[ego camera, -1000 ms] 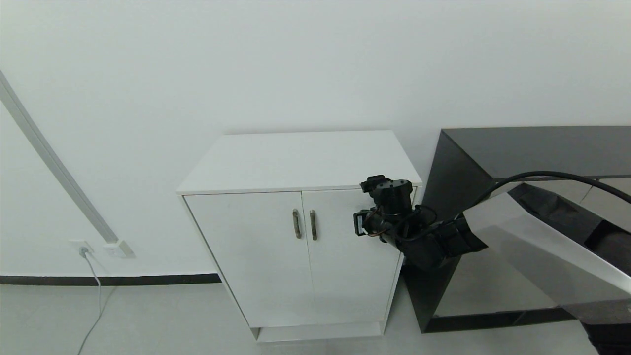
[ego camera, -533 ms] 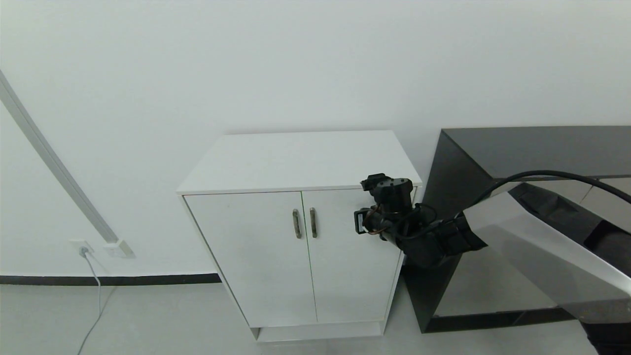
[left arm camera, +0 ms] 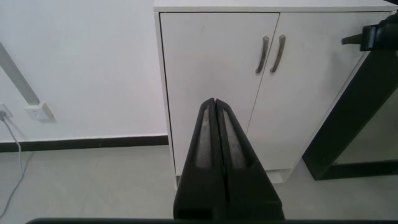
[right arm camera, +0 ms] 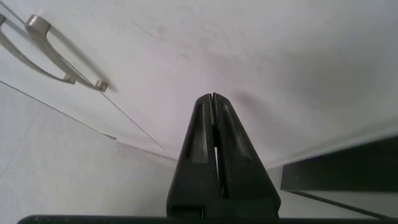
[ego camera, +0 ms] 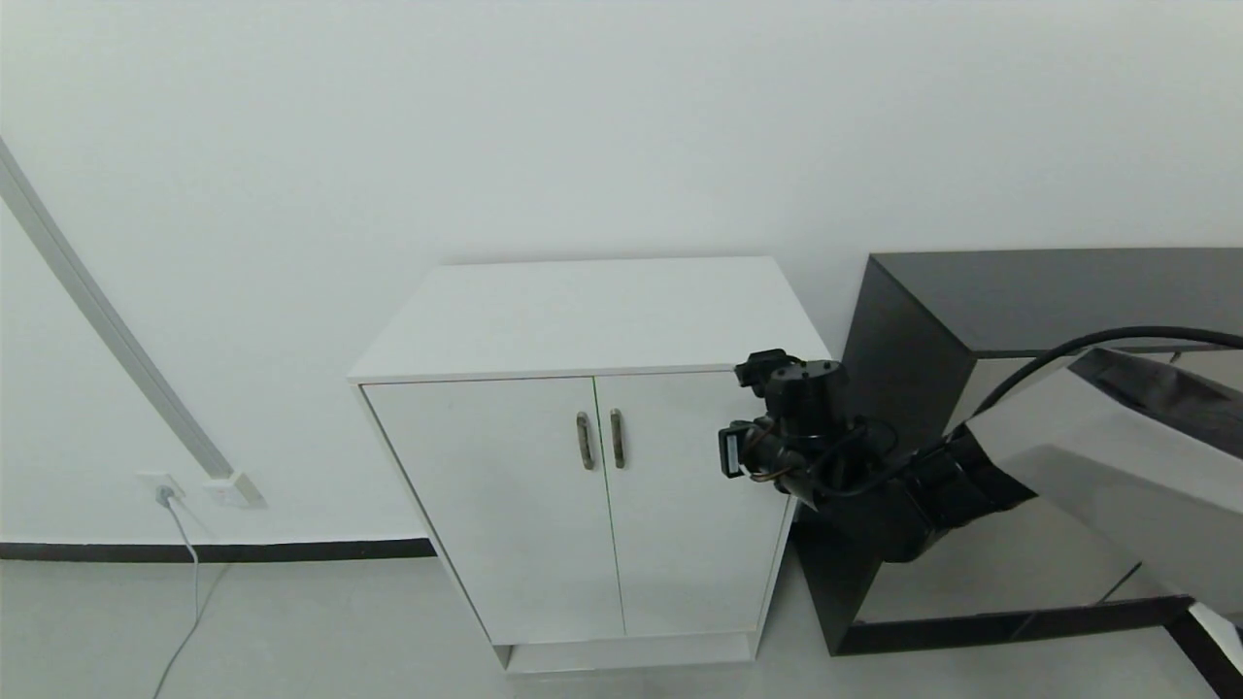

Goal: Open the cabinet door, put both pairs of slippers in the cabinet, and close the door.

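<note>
the white cabinet (ego camera: 583, 316) stands against the wall with both doors shut; its two handles (ego camera: 584, 440) sit side by side at the middle seam; a black unit (ego camera: 1020, 291) stands just beside it on the right; the right arm (ego camera: 874, 485) is in front of the right door (ego camera: 670, 544), near its upper outer corner; the right gripper (right arm camera: 213, 99) is clenched on nothing, fingers pressed together, tips close to the door panel, whether touching i cannot tell; the left gripper (left arm camera: 214, 102) is likewise clenched on nothing, low before the left door (left arm camera: 211, 56); a cable (ego camera: 189, 592) hangs from a wall socket (ego camera: 160, 485) to the left
</note>
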`<state>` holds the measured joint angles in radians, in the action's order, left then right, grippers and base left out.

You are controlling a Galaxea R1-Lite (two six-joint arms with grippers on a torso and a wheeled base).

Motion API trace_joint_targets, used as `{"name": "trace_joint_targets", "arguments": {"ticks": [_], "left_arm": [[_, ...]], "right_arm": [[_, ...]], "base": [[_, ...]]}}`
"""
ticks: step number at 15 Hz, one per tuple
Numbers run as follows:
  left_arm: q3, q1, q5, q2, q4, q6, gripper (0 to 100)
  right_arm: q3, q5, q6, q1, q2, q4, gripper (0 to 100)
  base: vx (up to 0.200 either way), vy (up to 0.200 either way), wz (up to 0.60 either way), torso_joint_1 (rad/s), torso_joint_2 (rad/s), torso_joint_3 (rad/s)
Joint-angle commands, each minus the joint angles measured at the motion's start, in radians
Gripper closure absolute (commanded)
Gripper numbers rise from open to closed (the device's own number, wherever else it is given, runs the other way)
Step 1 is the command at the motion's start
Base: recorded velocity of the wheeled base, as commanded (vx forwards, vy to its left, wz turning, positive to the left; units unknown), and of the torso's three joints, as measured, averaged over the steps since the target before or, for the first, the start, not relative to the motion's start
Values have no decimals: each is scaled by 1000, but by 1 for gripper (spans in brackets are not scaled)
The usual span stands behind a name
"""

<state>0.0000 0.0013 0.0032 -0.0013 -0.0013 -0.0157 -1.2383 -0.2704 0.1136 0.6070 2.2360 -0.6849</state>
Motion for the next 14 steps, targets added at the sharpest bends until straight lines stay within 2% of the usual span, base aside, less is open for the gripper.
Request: {"name": "trace_joint_targets", "arguments": {"ticks": [1,5,6,8,9,10,14], "left_arm": [[0,0,0,1,0,2,100],[0,0,0,1,0,2,100],[0,0,0,1,0,2,100],[0,2,20,1,0,-1,100],[0,0,78,1,-2,-1,100],[0,0,98,1,-2,-1,100],[0,0,106,1,-2,-4,100]], "right_arm": [[188,-15,0,0,-168,-67,100],[530,-75,-6,-39,-383,-220,100],[568,-92,-6,-55,-414,-226,100],[697,-136,-8,-130,-532,-228,100],[752,-135,-8,-168,-587,-226,100],[813,-135,-9,-202,-645,-226,100],[981,-125,-63,-328,-817,-226,100]], "base": [[0,0,0,0,0,0],[0,0,0,0,0,0],[0,0,0,0,0,0],[0,0,0,0,0,0],[0,0,0,0,0,0],[0,0,0,0,0,0],[0,0,0,0,0,0]]}}
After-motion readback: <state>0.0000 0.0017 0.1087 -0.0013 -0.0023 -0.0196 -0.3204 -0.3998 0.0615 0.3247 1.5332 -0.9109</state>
